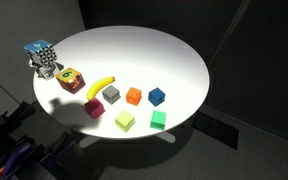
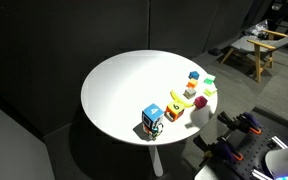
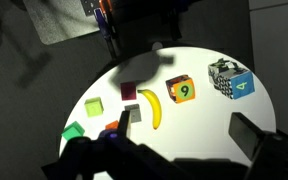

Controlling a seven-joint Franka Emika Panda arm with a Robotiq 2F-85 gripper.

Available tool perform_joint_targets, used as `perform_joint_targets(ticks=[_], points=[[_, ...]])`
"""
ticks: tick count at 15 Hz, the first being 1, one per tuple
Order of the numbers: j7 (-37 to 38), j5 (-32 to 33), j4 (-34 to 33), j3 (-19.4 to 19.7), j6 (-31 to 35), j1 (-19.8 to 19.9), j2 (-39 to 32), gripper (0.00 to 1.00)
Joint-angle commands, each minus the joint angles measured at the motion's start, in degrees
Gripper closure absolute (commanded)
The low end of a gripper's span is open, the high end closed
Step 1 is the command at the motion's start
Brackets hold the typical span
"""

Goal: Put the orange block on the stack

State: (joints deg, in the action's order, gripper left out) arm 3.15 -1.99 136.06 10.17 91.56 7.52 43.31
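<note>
Gripper [image 3: 184, 135]: 2 fingers spread apart, holding nothing, above the white round table [image 3: 189, 60]. Orange block [image 3: 181, 91]: 1, resting on the tabletop between banana [image 3: 154, 108] and stack [image 3: 230, 78], just beside the stack.

In the wrist view, everything is resting on the table [image 3: 204, 125]. The stack [image 3: 229, 78] is sitting at 3 o'clock from the block [image 3: 180, 91], apart. The banana [image 3: 152, 108] is lying at the block's 8 o'clock, with small cubes [image 3: 94, 106] clustering at its 9 o'clock.
</note>
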Motion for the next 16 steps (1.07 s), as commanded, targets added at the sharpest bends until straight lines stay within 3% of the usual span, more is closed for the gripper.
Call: perform_joint_targets(ticks=[1,8,16], points=[[2.6,-0.6,1.6,-2.9,6.1,1.0,-0.6,0.00],[6.5,0.6,3.1,-7.0,16.2,0.7,-4.9,0.00],[8.0,5.5,1.1,-10.1,19.6,0.2,-14.7,0.00]])
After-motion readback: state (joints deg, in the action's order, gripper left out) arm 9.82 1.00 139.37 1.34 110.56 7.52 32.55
